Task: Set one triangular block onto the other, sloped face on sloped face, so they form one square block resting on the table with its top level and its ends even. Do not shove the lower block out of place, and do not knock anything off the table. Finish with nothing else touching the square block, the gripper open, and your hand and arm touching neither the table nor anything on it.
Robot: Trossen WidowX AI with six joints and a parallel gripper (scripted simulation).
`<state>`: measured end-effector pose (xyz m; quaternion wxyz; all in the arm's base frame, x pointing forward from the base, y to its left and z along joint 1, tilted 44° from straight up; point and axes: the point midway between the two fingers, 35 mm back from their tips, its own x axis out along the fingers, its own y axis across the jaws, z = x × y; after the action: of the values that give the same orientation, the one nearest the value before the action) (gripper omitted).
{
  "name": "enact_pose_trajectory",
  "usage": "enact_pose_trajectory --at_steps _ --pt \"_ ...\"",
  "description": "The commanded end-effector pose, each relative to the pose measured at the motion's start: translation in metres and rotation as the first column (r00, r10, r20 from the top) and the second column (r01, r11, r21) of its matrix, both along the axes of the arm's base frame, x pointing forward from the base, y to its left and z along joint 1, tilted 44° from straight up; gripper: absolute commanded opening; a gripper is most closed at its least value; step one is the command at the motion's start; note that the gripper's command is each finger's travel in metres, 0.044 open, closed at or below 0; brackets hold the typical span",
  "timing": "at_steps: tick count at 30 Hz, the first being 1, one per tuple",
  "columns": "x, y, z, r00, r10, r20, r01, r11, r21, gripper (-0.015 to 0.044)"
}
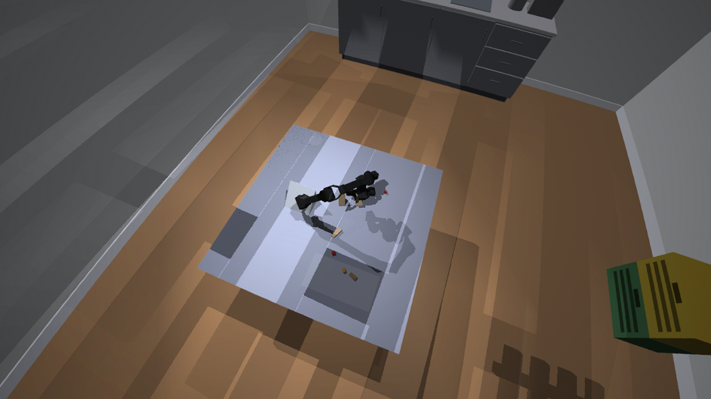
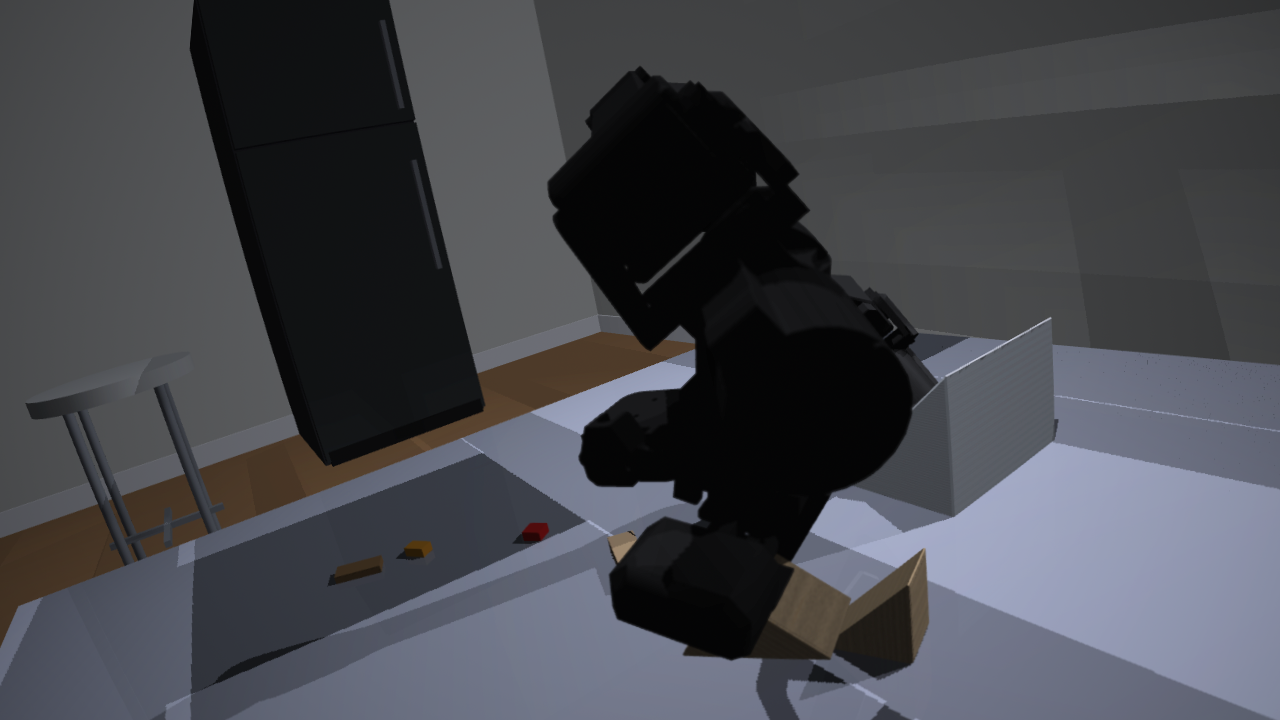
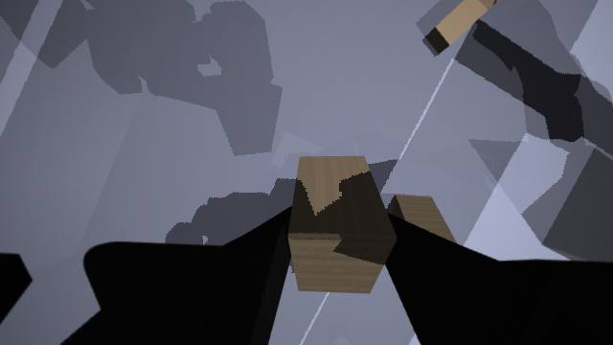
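My gripper [image 3: 333, 214] is shut on a tan wooden triangular block [image 1: 359, 203] [image 2: 812, 610] [image 3: 335, 268], one finger on each end. In the wrist view two of its faces meet at an edge towards the camera. It appears raised a little above the table; the exact gap cannot be told. The other triangular block [image 1: 342, 200] [image 2: 895, 617] [image 3: 423, 216] stands on the table beside it, towards the arm's base, with a gap between them in the wrist view. It is partly hidden by the right finger there.
A third tan block [image 1: 336, 233] [image 2: 623, 547] [image 3: 462, 21] lies apart. A red block [image 1: 333, 252] [image 2: 535, 531], an orange block [image 1: 344, 270] [image 2: 417, 548] and a brown block [image 1: 353, 276] [image 2: 358, 569] lie farther off. Another red piece [image 1: 385, 192] lies beyond the gripper. A pale panel [image 2: 1002, 420] [image 3: 584, 206] stands by the arm's base.
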<state>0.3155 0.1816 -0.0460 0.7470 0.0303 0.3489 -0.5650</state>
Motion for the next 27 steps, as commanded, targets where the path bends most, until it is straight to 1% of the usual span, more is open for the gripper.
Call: enact_pose_trajectory --at_steps 1,8,15,21,27 --pt "-0.002 -0.004 -0.002 0.991 0.033 -0.131 -0.03 0.999 0.025 0.0" --pt "-0.004 -0.01 -0.005 0.937 0.112 -0.33 -0.087 0.992 0.089 0.0" --pt "-0.006 -0.014 -0.008 0.841 0.214 -0.496 -0.14 0.973 0.182 0.0" --pt "-0.007 -0.017 -0.01 0.732 0.318 -0.603 -0.18 0.943 0.28 0.0" --pt "-0.008 -0.02 -0.011 0.603 0.433 -0.67 -0.211 0.896 0.39 0.0"
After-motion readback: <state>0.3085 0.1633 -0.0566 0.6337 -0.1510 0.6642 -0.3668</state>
